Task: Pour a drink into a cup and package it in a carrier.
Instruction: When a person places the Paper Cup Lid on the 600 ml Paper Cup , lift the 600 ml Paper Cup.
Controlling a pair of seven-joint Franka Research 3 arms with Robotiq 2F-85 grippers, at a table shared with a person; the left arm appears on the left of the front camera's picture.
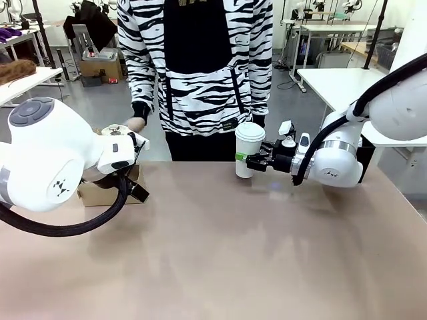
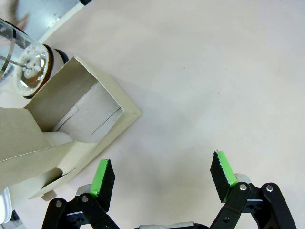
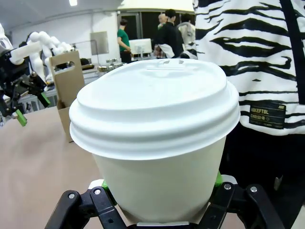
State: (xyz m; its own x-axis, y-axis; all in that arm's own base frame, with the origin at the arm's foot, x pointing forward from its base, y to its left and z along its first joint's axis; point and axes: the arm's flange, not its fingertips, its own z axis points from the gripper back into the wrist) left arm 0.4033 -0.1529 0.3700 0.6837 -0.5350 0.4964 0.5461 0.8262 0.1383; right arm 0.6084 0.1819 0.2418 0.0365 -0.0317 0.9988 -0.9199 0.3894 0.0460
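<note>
Right gripper [image 1: 248,160] pinches the lidded cup [image 1: 250,137] for packing; left gripper [image 2: 162,174] hangs spread beside the carrier [image 2: 71,93], probably to steady it.

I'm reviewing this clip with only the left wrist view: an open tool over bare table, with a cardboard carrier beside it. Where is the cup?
Observer: At the table's far side, in front of the person. The right tool is shut on the cup.
Operator: Does it have a lid on?
Observer: Yes, a white lid caps it, seen close up in the right wrist view.
Operator: How does it sit relative to the carrier?
Observer: It is off to the robot's right of the carrier and apart from it, with bare table between them.
</note>
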